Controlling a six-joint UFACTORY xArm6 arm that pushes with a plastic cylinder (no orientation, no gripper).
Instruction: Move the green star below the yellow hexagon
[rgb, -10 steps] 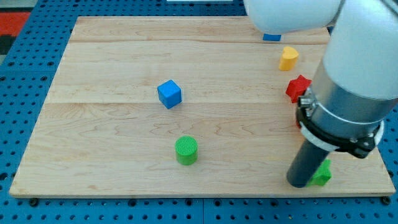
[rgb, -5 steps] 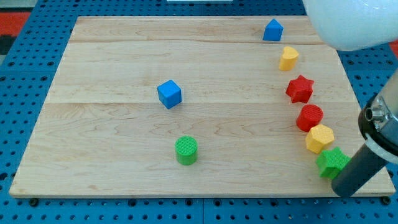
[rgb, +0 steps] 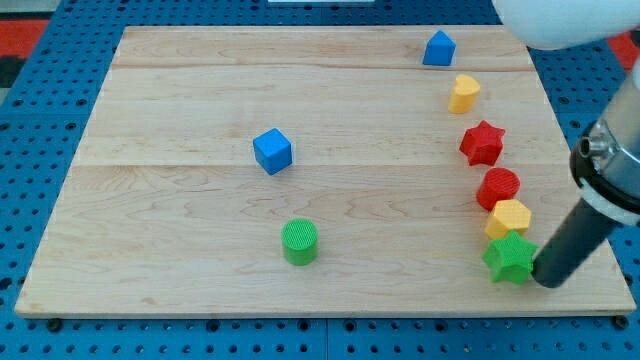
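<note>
The green star (rgb: 509, 258) lies near the board's lower right corner, directly below and touching the yellow hexagon (rgb: 510, 218). My tip (rgb: 548, 281) rests on the board just to the right of the green star, touching or nearly touching its right side. The dark rod rises from it toward the view's upper right.
A red cylinder (rgb: 497, 188) sits just above the yellow hexagon, then a red star (rgb: 482, 142), a yellow heart-like block (rgb: 463, 93) and a blue block (rgb: 438, 48) in a column. A blue cube (rgb: 272, 150) and a green cylinder (rgb: 299, 241) lie mid-board. The board's right edge (rgb: 600, 240) is close.
The arm swung off the blocks to the right, then my tip moved up and left, pushing the green star leftward to sit below the yellow hexagon.
</note>
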